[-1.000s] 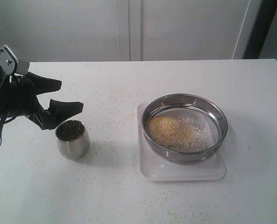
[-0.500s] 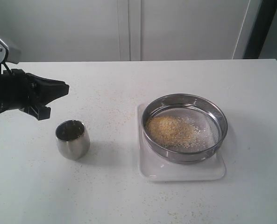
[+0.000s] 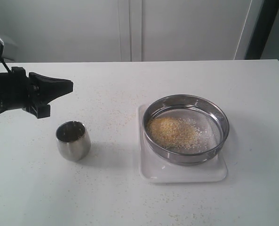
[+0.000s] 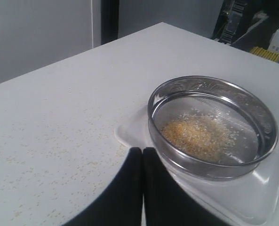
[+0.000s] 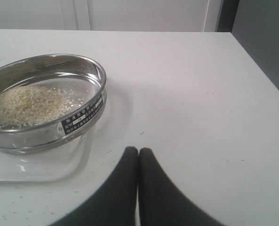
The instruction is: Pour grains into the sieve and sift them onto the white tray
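Note:
The sieve (image 3: 186, 128), a wide steel ring with a mesh bottom, rests on the white tray (image 3: 182, 173) right of the table's middle. A heap of golden and pale grains (image 3: 173, 132) lies on its mesh. Both wrist views show the same sieve (image 4: 212, 124) (image 5: 45, 101) with grains (image 4: 195, 136) (image 5: 28, 104) on the tray (image 4: 130, 129) (image 5: 45, 165). My left gripper (image 3: 69, 86) hovers shut and empty at the far left, above and behind the small steel cup (image 3: 73, 140); its black fingers meet (image 4: 142, 149). My right gripper (image 5: 138, 150) is shut on nothing, over bare table beside the tray; the exterior view does not show it.
Stray grains (image 3: 115, 103) are scattered over the white tabletop between cup and tray. A pale wall with panel seams (image 3: 130, 28) stands behind the table. The table's right edge (image 5: 264, 70) runs near the right gripper.
My left gripper has shut, having stood open by the cup's rim. It has risen and drawn back to the left, leaving the cup standing. The sieve, tray and grains are unmoved.

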Action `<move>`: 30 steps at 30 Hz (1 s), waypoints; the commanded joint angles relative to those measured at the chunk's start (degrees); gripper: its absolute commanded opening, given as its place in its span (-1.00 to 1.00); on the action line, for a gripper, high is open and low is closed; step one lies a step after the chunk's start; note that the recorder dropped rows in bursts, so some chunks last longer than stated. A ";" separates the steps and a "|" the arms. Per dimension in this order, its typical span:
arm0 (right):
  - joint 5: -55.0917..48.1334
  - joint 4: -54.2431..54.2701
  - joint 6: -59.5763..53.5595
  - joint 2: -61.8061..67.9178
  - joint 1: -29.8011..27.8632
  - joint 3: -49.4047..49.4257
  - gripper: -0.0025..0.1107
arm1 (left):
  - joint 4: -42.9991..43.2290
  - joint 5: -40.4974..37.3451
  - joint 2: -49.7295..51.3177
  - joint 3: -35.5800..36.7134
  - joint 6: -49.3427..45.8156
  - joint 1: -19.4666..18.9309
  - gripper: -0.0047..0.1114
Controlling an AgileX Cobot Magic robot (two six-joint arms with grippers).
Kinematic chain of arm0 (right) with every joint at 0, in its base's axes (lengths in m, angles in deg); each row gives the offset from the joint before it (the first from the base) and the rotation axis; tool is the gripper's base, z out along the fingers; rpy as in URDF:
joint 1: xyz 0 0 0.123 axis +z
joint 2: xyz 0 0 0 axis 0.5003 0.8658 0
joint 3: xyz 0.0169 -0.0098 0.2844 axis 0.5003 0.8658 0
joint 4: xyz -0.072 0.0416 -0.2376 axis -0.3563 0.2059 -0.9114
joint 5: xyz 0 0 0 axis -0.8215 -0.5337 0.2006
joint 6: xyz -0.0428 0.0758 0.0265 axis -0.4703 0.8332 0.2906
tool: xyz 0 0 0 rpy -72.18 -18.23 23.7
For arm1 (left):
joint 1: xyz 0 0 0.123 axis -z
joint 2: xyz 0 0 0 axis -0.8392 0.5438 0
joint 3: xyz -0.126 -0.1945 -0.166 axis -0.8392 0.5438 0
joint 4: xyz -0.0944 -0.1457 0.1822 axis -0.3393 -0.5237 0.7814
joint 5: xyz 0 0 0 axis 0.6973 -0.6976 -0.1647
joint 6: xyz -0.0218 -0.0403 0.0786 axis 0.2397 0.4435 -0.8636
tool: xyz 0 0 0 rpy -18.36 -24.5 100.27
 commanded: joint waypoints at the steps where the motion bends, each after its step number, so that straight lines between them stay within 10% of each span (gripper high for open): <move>1: 0.81 -0.34 0.00 -0.27 -0.04 0.33 -0.96 | 0.52 4.20 -0.62 0.14 0.49 -0.25 -0.92; 9: 0.81 -0.34 0.00 -0.27 -0.04 0.33 -0.96 | -0.21 6.75 -0.62 0.14 9.50 -0.25 -0.92; 30: 0.81 -0.34 0.00 -0.27 -0.04 0.33 -0.96 | 7.17 -27.05 -7.21 0.14 34.62 -0.25 -0.92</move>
